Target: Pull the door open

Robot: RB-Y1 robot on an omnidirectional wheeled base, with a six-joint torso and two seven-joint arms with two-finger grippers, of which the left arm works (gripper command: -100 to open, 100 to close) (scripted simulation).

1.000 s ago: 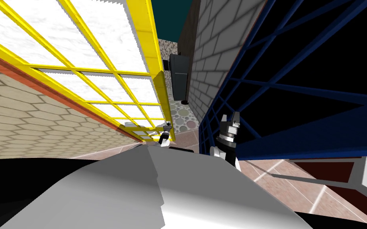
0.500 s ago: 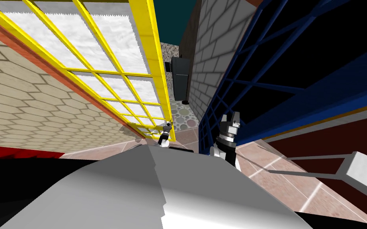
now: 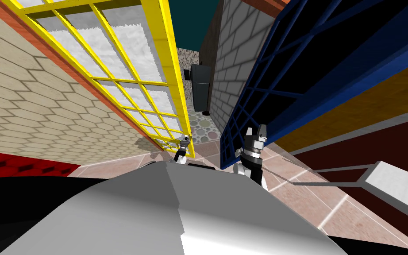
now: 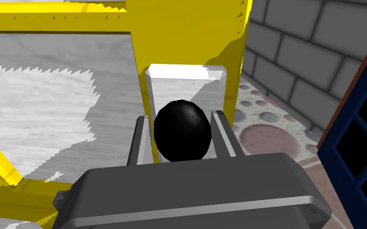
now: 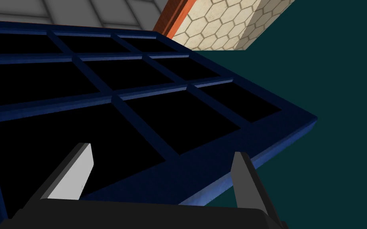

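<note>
Left hand pinches black knob on yellow door, knob's base hidden; right hand spread, empty.

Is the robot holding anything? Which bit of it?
Yes. The left gripper holds the yellow door by its black knob, a finger on each side. The right gripper holds nothing.

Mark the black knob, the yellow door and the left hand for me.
black knob (image 4: 182,129), left wrist view, middle of the ball.
yellow door (image 4: 186,35), left wrist view, upright frame bar above the knob.
left hand (image 3: 186,139), head view, between its fingertips at the door's edge.
</note>
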